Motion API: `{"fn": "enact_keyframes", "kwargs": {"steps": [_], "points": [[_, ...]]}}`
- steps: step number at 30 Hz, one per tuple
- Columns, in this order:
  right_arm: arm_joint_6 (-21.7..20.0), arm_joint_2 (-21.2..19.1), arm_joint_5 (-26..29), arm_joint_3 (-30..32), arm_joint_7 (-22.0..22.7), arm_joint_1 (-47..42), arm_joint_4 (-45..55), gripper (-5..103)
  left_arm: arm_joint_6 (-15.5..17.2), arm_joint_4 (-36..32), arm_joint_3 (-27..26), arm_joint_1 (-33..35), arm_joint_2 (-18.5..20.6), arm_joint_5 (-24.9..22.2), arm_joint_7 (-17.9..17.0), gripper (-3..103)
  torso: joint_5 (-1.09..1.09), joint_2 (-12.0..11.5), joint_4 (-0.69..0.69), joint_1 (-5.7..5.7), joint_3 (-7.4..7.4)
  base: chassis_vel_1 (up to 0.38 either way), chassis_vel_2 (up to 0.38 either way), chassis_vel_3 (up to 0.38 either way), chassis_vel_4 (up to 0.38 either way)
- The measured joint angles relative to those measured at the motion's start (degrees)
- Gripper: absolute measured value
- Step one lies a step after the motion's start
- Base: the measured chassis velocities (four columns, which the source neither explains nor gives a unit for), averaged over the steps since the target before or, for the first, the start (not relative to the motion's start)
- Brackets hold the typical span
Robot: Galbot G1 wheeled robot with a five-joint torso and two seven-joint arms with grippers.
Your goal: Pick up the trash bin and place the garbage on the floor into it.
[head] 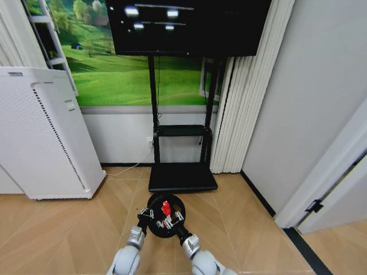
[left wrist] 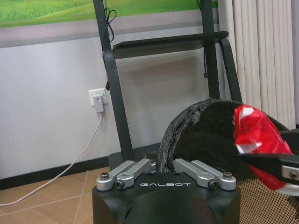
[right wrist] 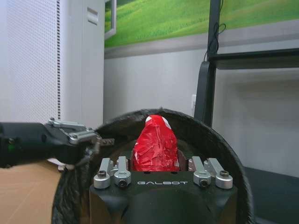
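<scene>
Trash bin (head: 162,216) is being held up off the floor (head: 74,229) in front of the robot, between both arms, just ahead of the black TV stand base (head: 182,177). So the pickup part looks done.

Left end effector (head: 147,216) is gripping the bin rim on the left side; in the left wrist view its fingers (left wrist: 140,168) are sitting close together with the black mesh rim (left wrist: 187,126) pinched between (clamped on the rim, as far as I can tell).

Right end effector (head: 174,220) is sitting over the bin mouth w/ a crumpled red-and-white wrapper (right wrist: 155,142) between its fingers. It's letting go of that wrapper; the right wrist view is showing it standing up just beyond the fingers, bin rim curving around behind. Same wrapper is showing red in the head view (head: 166,208), over the bin opening.

Progress: bin lifted, one garbage piece is being released. Can't tell what else is inside the bin (interior is dark). No other litter is visible on the floor in the head view, so remaining pieces are unclear.

White air purifier (head: 43,132) is standing well apart to the left.
</scene>
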Motion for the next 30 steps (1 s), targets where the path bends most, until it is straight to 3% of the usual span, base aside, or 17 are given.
{"fn": "enact_keyframes", "kwargs": {"steps": [1, 2, 4, 6, 7, 9, 14, 19, 22, 30], "points": [[0.00, 0.00, 0.00, 0.00, 0.00, 0.00, 0.00, 48, 0.00, 0.00, 0.00, 0.00, 0.00, 0.00, 0.00, 5, 0.00, 0.00, 0.00, 0.00, 0.00, 0.000, 0.000, 0.000, 0.000], [-0.32, -0.33, -0.02, 0.42, -0.25, -0.27, 0.08, 58, 0.00, -0.04, -0.06, 0.01, 0.06, 0.00, 0.00, 5, 0.01, 0.00, 0.00, 0.00, 0.00, 0.000, 0.000, 0.000, 0.000], [-0.39, -0.59, -0.19, 0.87, -0.54, -0.50, 0.11, 58, -0.01, -0.05, -0.07, -0.02, 0.08, 0.00, 0.02, 5, 0.01, 0.00, 0.00, 0.00, 0.00, 0.000, 0.000, 0.000, 0.000], [-0.40, -1.15, -0.45, 1.65, -0.98, -0.98, 0.27, 69, -0.01, -0.05, -0.07, -0.25, 0.06, 0.00, 0.08, 5, 0.01, 0.00, 0.00, 0.00, 0.00, 0.000, 0.000, 0.000, 0.000], [-0.40, -1.15, -0.45, 1.65, -0.98, -0.98, 0.27, 69, -0.01, -0.05, -0.07, -0.25, 0.06, 0.00, 0.08, 5, 0.01, 0.00, 0.00, 0.00, 0.00, 0.000, 0.000, 0.000, 0.000], [-0.40, -1.49, -0.61, 2.15, -1.06, -1.40, 0.52, 85, -0.01, -0.05, 0.01, -0.45, -0.09, 0.01, 0.08, 5, 0.01, 0.00, 0.00, 0.00, 0.00, 0.000, 0.000, 0.000, 0.000], [-0.39, -1.63, -0.80, 2.57, -1.02, -1.69, 0.58, 99, -0.01, -0.01, 0.04, -0.55, -0.31, 0.02, 0.09, 5, 0.01, 0.00, 0.00, 0.00, 0.00, 0.000, 0.000, 0.000, 0.000], [-1.07, -1.87, 1.63, 3.76, 0.68, -1.99, 1.56, 100, 0.00, -0.54, -0.69, -0.06, -0.24, -0.04, 0.10, 5, 0.01, 0.00, 0.00, 0.00, 0.00, 0.000, 0.000, 0.000, 0.000], [-3.32, -3.31, 7.27, 6.48, 3.99, -2.38, 3.79, 100, -0.01, -2.00, -3.16, 1.54, 0.56, -0.51, 0.09, 5, 0.02, 0.00, 0.01, 0.00, -0.01, 0.000, 0.000, 0.000, 0.000], [-7.25, -6.50, 10.26, 12.78, 9.32, -2.82, 6.39, 100, -0.03, -5.77, -7.35, 5.30, 2.05, -1.33, 0.19, 5, 0.00, 0.00, 0.00, 0.00, -0.01, 0.000, 0.000, 0.000, 0.000]]}}
